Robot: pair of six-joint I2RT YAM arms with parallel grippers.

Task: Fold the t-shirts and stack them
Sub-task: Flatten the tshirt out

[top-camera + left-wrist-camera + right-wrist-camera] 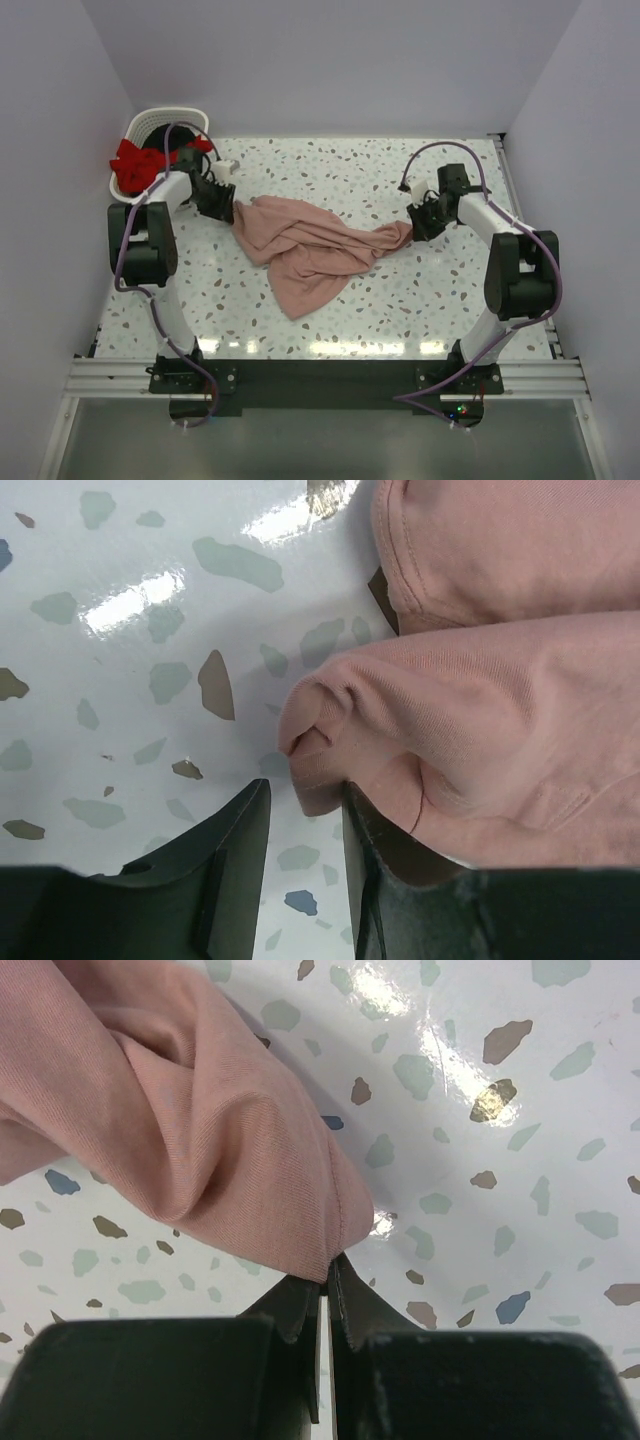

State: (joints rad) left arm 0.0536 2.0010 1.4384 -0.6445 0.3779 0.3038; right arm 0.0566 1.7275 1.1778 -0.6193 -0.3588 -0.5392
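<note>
A dusty salmon-pink t-shirt (310, 250) lies crumpled and stretched across the middle of the speckled table. My right gripper (418, 228) holds its right end. In the right wrist view that gripper (328, 1265) is shut on a hemmed edge of the pink cloth (180, 1130). My left gripper (222, 205) is at the shirt's left end. There its jaws (305, 788) stand apart, with table showing through the gap. A rolled pink fold (480, 710) reaches the fingertips and lies beneath the right finger (400, 850). A bright red t-shirt (135, 165) hangs out of the basket at the back left.
The white slatted basket (190, 118) stands in the back left corner, dark inside, close behind my left arm. White walls close the table on the left, back and right. A metal rail (320, 375) runs along the near edge.
</note>
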